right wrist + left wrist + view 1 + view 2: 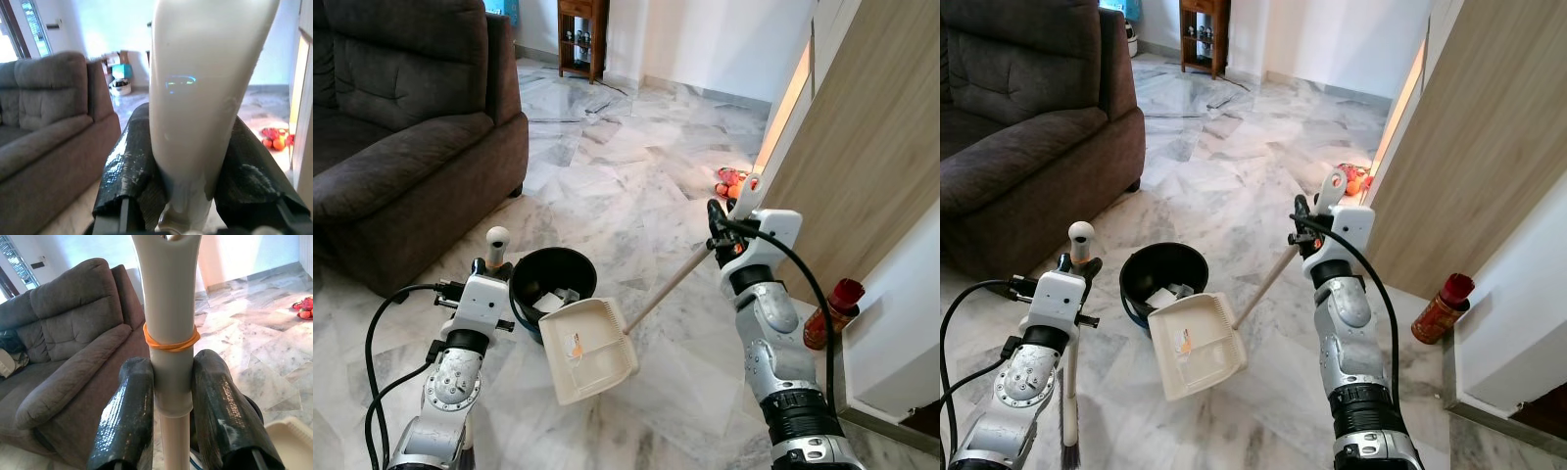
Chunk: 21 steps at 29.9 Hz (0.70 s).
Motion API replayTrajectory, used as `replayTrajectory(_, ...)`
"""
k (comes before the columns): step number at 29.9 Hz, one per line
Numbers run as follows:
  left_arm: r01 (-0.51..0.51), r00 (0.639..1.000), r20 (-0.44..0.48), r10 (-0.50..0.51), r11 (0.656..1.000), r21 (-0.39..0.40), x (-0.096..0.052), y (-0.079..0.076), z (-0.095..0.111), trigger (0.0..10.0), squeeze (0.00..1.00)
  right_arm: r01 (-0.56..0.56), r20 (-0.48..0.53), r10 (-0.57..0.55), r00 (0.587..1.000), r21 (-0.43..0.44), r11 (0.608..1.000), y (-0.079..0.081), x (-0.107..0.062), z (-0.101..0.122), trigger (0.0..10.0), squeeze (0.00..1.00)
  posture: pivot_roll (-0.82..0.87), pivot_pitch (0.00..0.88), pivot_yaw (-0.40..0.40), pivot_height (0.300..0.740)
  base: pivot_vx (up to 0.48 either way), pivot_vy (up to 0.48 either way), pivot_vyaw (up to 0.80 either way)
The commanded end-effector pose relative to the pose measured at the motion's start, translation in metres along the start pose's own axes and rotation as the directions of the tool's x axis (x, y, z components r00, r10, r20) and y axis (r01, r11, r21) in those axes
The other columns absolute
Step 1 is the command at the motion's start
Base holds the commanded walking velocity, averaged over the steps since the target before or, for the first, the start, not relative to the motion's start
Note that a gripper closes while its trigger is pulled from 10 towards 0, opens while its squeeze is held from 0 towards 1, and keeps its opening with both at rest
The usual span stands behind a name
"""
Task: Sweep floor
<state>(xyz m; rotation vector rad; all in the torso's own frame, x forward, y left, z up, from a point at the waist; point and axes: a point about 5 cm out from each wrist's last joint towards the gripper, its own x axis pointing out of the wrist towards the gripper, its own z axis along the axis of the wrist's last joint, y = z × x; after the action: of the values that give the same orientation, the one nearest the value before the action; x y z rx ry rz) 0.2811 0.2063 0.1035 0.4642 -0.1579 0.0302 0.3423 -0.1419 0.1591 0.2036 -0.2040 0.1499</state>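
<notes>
My right gripper (724,233) is shut on the long handle (671,284) of a cream dustpan (587,349). The pan is held tilted, its mouth over the rim of a black bin (552,279) with white scraps inside. In the right wrist view the handle (205,98) sits clamped between both black fingers (128,169). My left gripper (489,266) is shut on a white broom handle (170,333) with an orange rubber band (171,341) around it. The broom's knob (1082,233) sticks up above the wrist and its dark bristles (1069,452) reach the floor.
A dark brown sofa (401,137) stands at the left. A wooden cabinet wall (871,166) runs along the right, with a red bottle (830,313) at its foot and orange-red items (730,181) on the floor beyond. Marble floor (607,186) stretches ahead to a small wooden shelf (579,34).
</notes>
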Motion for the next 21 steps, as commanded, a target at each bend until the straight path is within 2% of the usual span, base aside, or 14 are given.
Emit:
replayTrajectory(1,0.002,0.999,0.044,-0.003,1.000,0.014,0.001,0.001,0.006,10.0,0.00,-0.008,0.118,0.006,0.993,0.009,1.000,0.002,0.007,0.030,10.0,0.00,0.21,0.000,-0.088,0.740,0.000,0.000,0.00)
replayTrajectory(11,0.005,0.999,0.047,-0.006,1.000,0.013,0.003,0.001,0.007,10.0,0.00,-0.007,0.191,-0.008,0.982,0.076,0.997,0.006,0.012,0.061,10.0,0.00,0.21,0.000,-0.085,0.740,0.000,0.000,0.00)
replayTrajectory(13,0.001,0.999,0.045,-0.002,1.000,0.015,0.004,0.003,0.006,10.0,0.00,-0.004,0.217,-0.021,0.976,0.116,0.993,0.011,0.016,0.068,10.0,0.00,0.21,0.000,-0.085,0.740,0.000,0.000,0.00)
replayTrajectory(16,0.001,0.999,0.045,-0.002,1.000,0.016,0.004,0.002,0.006,10.0,0.00,-0.010,0.214,-0.025,0.976,0.159,0.987,0.015,0.019,0.066,10.0,0.00,0.21,0.000,-0.084,0.740,0.000,0.000,0.00)
replayTrajectory(21,0.002,0.999,0.045,-0.002,1.000,0.014,0.004,0.000,0.008,10.0,0.00,-0.032,0.192,-0.004,0.981,0.180,0.983,0.033,0.023,0.058,10.0,0.00,0.22,0.000,-0.084,0.740,0.000,0.000,0.00)
